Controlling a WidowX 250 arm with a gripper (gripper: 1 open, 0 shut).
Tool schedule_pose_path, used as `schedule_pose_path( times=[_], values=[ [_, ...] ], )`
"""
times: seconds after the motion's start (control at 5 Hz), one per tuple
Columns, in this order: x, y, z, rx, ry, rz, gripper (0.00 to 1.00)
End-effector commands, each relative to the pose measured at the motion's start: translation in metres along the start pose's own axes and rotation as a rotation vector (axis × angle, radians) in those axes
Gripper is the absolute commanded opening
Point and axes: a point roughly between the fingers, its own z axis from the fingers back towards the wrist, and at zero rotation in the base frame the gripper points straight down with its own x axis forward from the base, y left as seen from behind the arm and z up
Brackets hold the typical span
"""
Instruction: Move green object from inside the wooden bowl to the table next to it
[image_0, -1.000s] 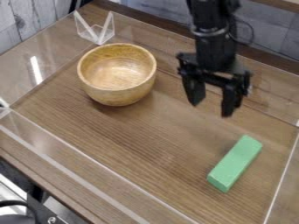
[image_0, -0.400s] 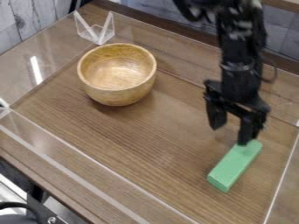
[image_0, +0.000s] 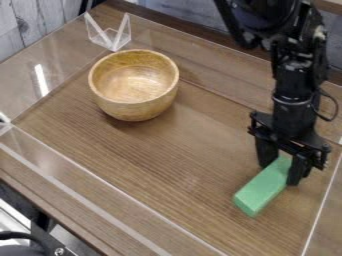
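One arm reaching down from the upper right of the frame, black gripper (image_0: 290, 165) pointing almost straight down at the right edge. Jaws drawn in, closing on the upper end of the green object (image_0: 262, 189); fingers straddling that end. Green object lying on the table (image_0: 147, 170) at lower right, tilted diagonally, lower end pointing toward the bottom of the frame, well apart from the wooden bowl (image_0: 134, 85). Wooden bowl sitting upright at upper left, holding nothing. Low clear acrylic wall (image_0: 80, 208) bordering the table along the lower left, green object resting just beside the right-hand wall.
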Motion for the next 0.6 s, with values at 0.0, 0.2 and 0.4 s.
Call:
schedule_pose_path(
  times=[0.0,0.2,0.4],
  values=[
    [-0.003,-0.005,0.019,-0.002,-0.038,0.013,0.00],
    [-0.012,-0.007,0.032,-0.002,-0.051,0.026,0.00],
    [-0.011,-0.003,0.046,-0.001,-0.064,0.036,0.00]
  ],
)
